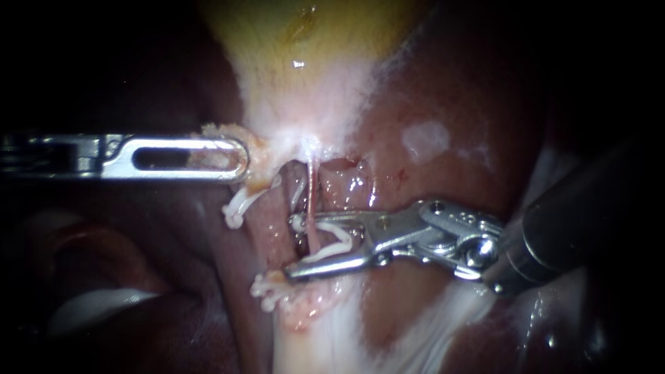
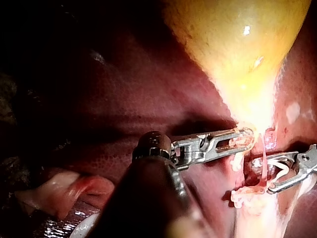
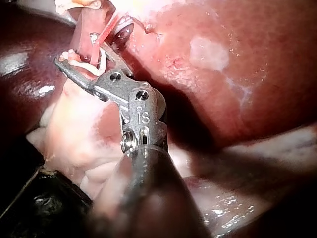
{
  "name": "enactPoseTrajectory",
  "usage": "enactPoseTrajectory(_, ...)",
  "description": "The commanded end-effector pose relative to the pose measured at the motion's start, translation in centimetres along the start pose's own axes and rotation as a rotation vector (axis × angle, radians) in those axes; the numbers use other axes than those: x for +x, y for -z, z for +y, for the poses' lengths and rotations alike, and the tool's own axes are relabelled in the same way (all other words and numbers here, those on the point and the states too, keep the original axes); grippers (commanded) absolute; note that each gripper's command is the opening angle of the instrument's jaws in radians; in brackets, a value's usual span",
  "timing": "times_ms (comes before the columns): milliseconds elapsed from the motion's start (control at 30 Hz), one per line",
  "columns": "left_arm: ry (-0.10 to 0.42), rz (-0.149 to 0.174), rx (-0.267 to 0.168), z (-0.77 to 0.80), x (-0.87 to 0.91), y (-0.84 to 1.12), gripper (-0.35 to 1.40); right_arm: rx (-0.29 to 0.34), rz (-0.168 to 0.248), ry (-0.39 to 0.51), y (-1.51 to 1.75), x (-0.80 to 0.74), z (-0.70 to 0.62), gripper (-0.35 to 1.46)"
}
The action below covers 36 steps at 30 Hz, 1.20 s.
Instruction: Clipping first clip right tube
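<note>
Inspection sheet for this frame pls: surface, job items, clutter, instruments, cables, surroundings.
Surface: liver, wet and glistening, with the yellow gallbladder above it in the endoscope view.
Job's things: the thin pink right tube runs between the legs of an open white clip, which is not yet closed. The left tube carries three clips.
Clutter: nothing seen.
Instruments: left instrument, jaws shut on the gallbladder at its narrow end. Right instrument, jaws apart, holding the white clip from both sides.
Cables: nothing seen.
Surroundings: dark beyond the lit tissue.
</note>
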Motion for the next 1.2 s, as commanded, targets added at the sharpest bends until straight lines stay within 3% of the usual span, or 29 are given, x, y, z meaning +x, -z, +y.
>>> enactPoseTrajectory(33, 0.0, 0.0, 0.0, 0.0, 0.0, 0.0, -0.35, 0.009, 0.003, -0.008, 0.0, 0.0, -0.01, 0.49)
enactPoseTrajectory(200, 0.0, 0.001, 0.001, 0.01, -0.01, 0.0, -0.35, 0.056, 0.017, -0.054, -0.01, -0.05, -0.03, 0.47)
enactPoseTrajectory(400, 0.0, 0.001, 0.001, 0.02, -0.01, 0.01, -0.35, 0.106, -0.003, -0.087, -0.08, -0.22, -0.06, 0.44)
enactPoseTrajectory(933, -0.001, 0.001, 0.001, 0.04, -0.01, 0.01, -0.35, 0.091, -0.002, -0.138, -0.08, -0.25, 0.03, 0.29)
enactPoseTrajectory(1033, -0.001, 0.001, 0.001, 0.04, -0.01, 0.01, -0.35, 0.092, -0.004, -0.155, -0.05, -0.26, 0.04, 0.14)
enactPoseTrajectory(1200, -0.001, 0.001, 0.002, 0.05, -0.01, 0.01, -0.35, 0.083, -0.001, -0.154, -0.01, -0.27, 0.05, -0.35)
